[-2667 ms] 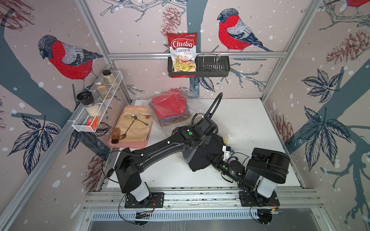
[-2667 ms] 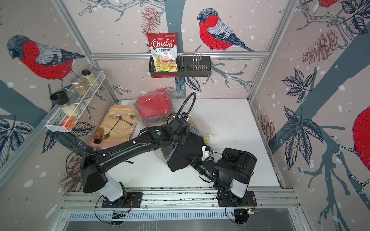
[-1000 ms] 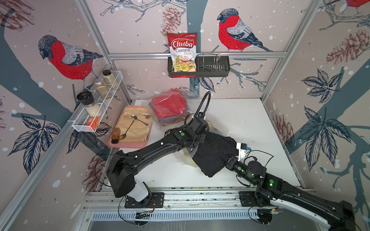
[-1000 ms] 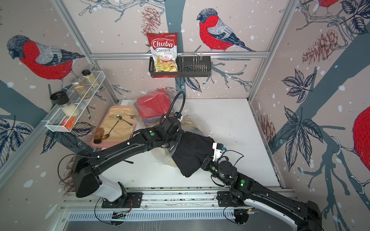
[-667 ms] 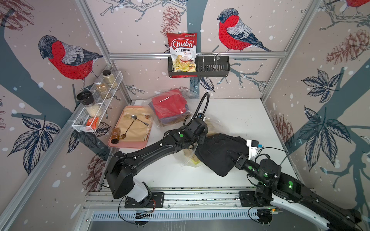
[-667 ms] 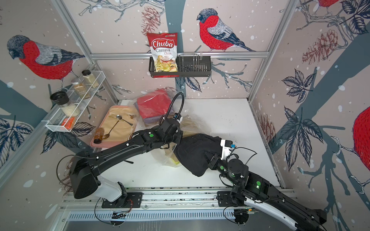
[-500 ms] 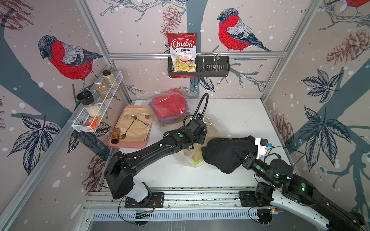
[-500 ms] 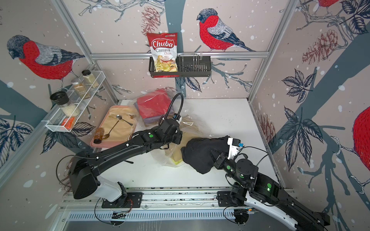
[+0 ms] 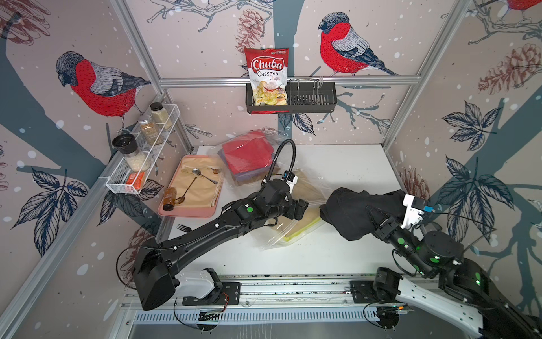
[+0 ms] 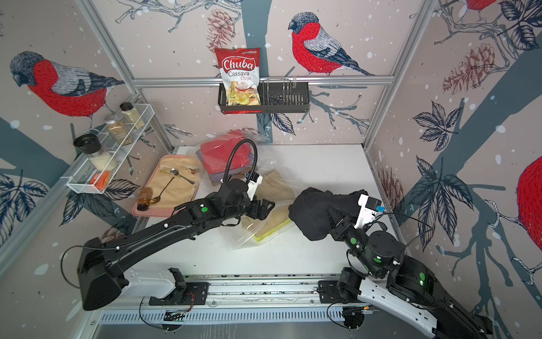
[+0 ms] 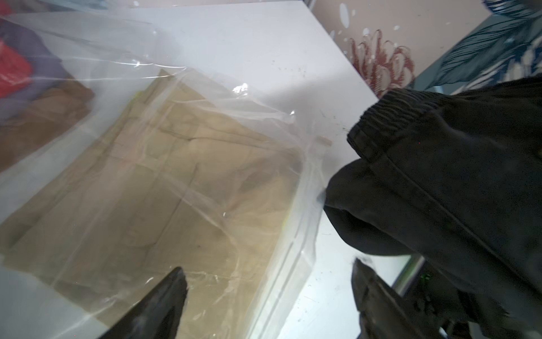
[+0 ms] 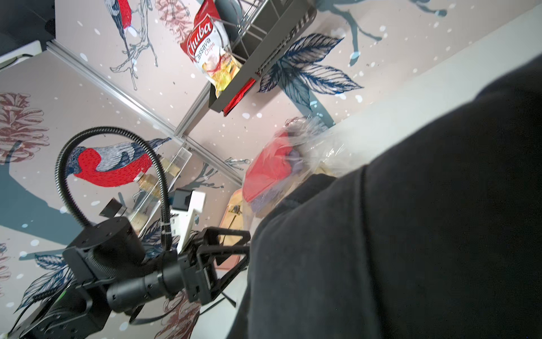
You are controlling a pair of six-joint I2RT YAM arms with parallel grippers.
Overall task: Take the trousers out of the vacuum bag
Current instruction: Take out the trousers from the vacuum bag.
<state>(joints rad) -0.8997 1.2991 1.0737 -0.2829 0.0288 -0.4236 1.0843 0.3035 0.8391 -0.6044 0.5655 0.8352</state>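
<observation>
Right gripper [image 9: 376, 219]: near right, clamped tight on the black trousers [image 9: 350, 210], fingertips buried in the cloth; the black trousers hang bunched from it above the white table [image 9: 328, 255], outside the vacuum bag [image 9: 281, 234] and just right of its mouth; they fill most of the right wrist view [image 12: 410, 234].

Left gripper [image 9: 299, 209]: centre, jaws spread wide, holding nothing, poised over the bag near its zip-strip edge; in the left wrist view the fingers [image 11: 164, 302] stand well apart above the plastic.

Vacuum bag: clear, crinkled, lying on the table at centre, mouth toward the right.

Tan trousers [image 9: 306, 190]: flat inside the bag; yellow trousers [image 9: 303, 228]: beneath them, one edge showing at the near side.

Red trousers [image 9: 249, 155]: farther back and left, under clear plastic, atop a purple pair [image 9: 242, 178]; a mustard-brown pair [image 11: 44, 117] lies below those.

Pink tray [image 9: 187, 213]: left, holding spoons.

Chips packet [image 9: 267, 76]: in the black rack on the far wall.
</observation>
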